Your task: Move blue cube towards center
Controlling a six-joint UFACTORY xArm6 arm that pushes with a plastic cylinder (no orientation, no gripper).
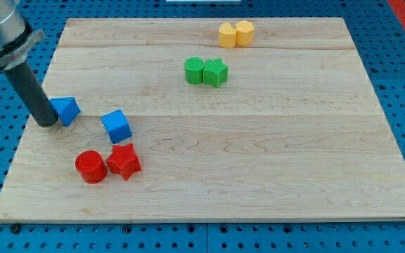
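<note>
The blue cube [117, 126] lies on the wooden board [259, 161] at the view's left, above the red blocks. A blue triangular block [67, 109] lies to its left. My tip [47, 123] rests on the board at the far left, touching the left side of the blue triangular block. The tip is well to the left of the blue cube, with the triangular block between them.
A red cylinder [90, 166] and a red star [124, 161] sit side by side below the blue cube. A green cylinder [194, 71] and green star [215, 72] sit at top centre. Two yellow blocks [235, 33] touch near the top edge.
</note>
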